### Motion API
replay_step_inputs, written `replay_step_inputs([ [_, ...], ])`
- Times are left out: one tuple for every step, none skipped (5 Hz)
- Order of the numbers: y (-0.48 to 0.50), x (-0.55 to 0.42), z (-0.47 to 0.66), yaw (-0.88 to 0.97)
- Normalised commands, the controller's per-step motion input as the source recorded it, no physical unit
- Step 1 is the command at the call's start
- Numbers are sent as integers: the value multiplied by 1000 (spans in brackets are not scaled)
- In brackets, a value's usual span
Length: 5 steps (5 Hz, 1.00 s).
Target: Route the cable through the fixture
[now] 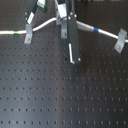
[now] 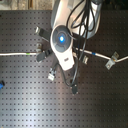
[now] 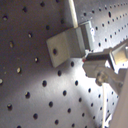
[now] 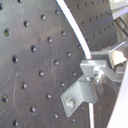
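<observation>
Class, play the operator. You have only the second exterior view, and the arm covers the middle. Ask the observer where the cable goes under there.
Observer: In the first exterior view the cable arches up from the leaning clip on the first exterior view's left, toward the arm.
Operator: Does it reach the fixture?
Observer: In the first wrist view it runs up to the fixture and passes behind its edge.
Operator: Is the end effector open?
Observer: I cannot tell. In the second wrist view the end effector sits right beside the fixture.
</observation>
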Motion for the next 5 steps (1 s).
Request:
replay_step_inputs([
  [-39, -5, 160, -166],
  [1, 1, 21, 0],
  [2, 2, 69, 26],
  [0, 0, 0, 3],
  [-18, 4, 61, 186],
])
